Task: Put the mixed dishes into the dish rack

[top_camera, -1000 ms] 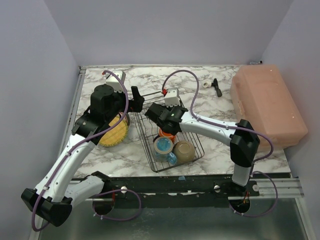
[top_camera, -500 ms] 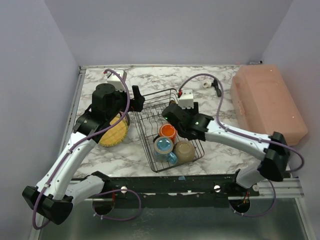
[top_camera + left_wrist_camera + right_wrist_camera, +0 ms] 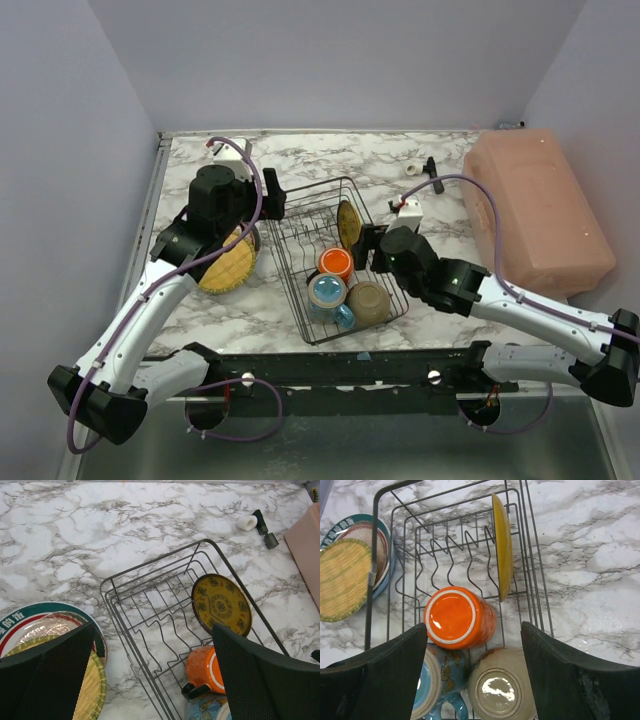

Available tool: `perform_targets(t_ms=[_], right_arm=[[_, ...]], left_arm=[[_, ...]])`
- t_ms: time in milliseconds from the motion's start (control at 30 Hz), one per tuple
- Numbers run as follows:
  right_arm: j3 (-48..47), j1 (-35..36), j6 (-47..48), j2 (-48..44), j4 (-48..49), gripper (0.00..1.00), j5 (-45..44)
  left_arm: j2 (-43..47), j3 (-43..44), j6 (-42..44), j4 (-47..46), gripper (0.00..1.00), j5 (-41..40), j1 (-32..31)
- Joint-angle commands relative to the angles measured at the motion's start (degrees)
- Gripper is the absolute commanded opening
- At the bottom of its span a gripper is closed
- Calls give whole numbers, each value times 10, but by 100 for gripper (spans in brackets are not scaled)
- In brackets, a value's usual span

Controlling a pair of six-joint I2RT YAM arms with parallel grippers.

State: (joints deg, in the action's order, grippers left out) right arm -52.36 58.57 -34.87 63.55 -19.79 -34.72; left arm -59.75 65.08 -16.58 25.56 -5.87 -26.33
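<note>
The black wire dish rack [image 3: 287,270] sits mid-table. A small yellow dark-rimmed plate [image 3: 347,224] stands on edge between its tines at the far right. Nearer lie an orange mug [image 3: 335,263], a blue mug [image 3: 327,292] and a bowl [image 3: 369,302], the bowl bottom up. My right gripper [image 3: 372,250] hovers open over the rack's right side, above the orange mug [image 3: 456,616] and bowl [image 3: 500,690], holding nothing. My left gripper [image 3: 272,197] hangs wide open over the rack's far-left corner, empty. Several plates [image 3: 228,260] are stacked left of the rack, a woven yellow one on top.
A large pink box [image 3: 535,205] fills the table's right side. A small black tool [image 3: 433,172] and a white cap [image 3: 413,170] lie at the back, right of the rack. The plate stack [image 3: 50,625] sits close to the rack's left rim [image 3: 165,562].
My right gripper opened and let go of the small yellow plate, which now stands in the tines. The right arm drew back to the right and nearer. The left arm barely moved.
</note>
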Motion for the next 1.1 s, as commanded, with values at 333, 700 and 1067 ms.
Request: perform_targets(t_ms=[333, 700, 1067], right_arm=[[73, 5, 1, -134, 50, 78, 60], [86, 4, 21, -150, 62, 78, 82], [108, 5, 10, -211, 50, 78, 65]], left_arm=[[206, -170, -347, 170, 98, -55, 62], [250, -303, -439, 240, 99, 77, 183], [263, -426, -592, 130, 74, 114, 288]])
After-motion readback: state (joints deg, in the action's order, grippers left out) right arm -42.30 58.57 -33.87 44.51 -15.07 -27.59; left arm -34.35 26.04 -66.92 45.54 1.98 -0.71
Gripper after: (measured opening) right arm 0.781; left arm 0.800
